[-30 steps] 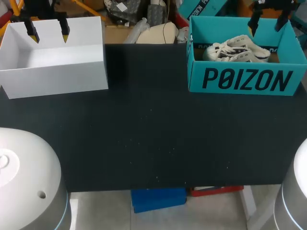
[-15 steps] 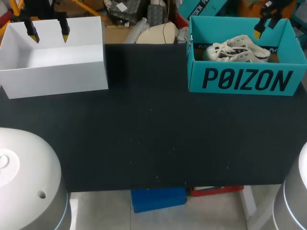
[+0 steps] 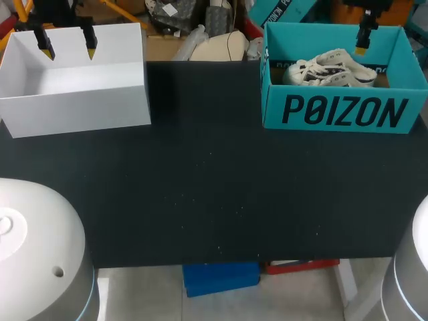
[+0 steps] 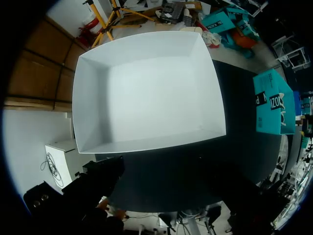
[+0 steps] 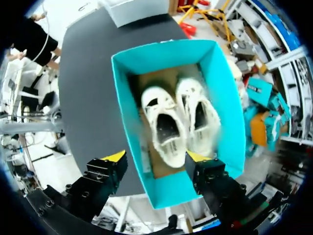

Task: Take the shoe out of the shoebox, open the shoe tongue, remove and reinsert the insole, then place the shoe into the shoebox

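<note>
**Bench.** Flat black-topped bench (image 3: 214, 187). It carries two boxes, one at each far corner.

**Shoebox.** Open-topped teal cardboard shoebox (image 3: 344, 112) with dark lettering on its front wall. It stands upright at the far right corner of the bench. From the right wrist, its teal walls (image 5: 230, 122) frame a brown cardboard floor.

**Shoes.** Pair of white lace-up shoes (image 3: 331, 69) with dark markings. Both lie inside the shoebox, side by side and close together, soles down and openings up. From the right wrist, the nearer shoe (image 5: 168, 127) lies along the length of the shoebox, with its mate just beside it.

**White box.** Plain white open-topped rectangular box (image 3: 80, 100). It stands at the far left corner of the bench, well apart from the shoebox.

**Left gripper.** Left gripper (image 3: 68, 51), hanging above the white box. Its two yellow-tipped fingers are spread wide and touch no wall. Its own wrist view shows only the dark finger bodies. The white box (image 4: 146, 93) is ahead of them, and the shoebox (image 4: 274, 105) is off to one side on the bench.

**Right gripper.** Right gripper (image 3: 362, 47), above the rear part of the shoebox. Only one yellow tip shows from the head camera. Its own wrist view shows both tips of the gripper (image 5: 156, 156) standing apart. The shoes are ahead of them and untouched.
</note>
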`<state>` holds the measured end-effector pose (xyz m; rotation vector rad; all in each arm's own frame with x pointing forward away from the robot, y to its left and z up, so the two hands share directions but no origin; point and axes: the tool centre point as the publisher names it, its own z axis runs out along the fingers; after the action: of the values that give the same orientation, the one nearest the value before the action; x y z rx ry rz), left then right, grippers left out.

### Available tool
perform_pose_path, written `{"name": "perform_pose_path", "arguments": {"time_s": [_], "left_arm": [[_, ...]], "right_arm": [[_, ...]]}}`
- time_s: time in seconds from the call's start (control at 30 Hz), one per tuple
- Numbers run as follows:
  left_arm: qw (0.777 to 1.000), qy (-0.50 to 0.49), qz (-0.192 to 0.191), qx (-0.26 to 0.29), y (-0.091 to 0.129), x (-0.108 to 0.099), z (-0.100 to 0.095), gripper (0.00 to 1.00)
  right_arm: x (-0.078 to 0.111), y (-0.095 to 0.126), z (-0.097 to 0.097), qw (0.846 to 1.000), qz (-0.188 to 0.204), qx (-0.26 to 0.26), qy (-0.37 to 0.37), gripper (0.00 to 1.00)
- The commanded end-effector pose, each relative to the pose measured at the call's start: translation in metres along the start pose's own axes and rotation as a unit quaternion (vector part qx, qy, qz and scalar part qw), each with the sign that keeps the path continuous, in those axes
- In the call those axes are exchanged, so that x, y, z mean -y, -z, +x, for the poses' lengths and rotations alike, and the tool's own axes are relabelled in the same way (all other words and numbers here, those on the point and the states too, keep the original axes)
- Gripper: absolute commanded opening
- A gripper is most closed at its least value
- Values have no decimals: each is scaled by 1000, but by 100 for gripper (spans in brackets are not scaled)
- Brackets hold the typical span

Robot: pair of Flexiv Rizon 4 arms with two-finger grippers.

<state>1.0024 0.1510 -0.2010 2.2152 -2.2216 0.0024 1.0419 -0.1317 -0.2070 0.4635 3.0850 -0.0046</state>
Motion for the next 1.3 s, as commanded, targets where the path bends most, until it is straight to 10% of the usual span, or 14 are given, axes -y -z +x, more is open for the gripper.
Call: {"name": "perform_pose_path", "arguments": {"time_s": [0.03,1.3], "left_arm": [[1000,1,-1,1,1,-1,1,100],[1000,1,-1,1,1,-1,1,100]], "right_arm": [[-18,-19,-15,989,42,6,142,33],[-6,-140,-62,975,10,9,220,33]]}}
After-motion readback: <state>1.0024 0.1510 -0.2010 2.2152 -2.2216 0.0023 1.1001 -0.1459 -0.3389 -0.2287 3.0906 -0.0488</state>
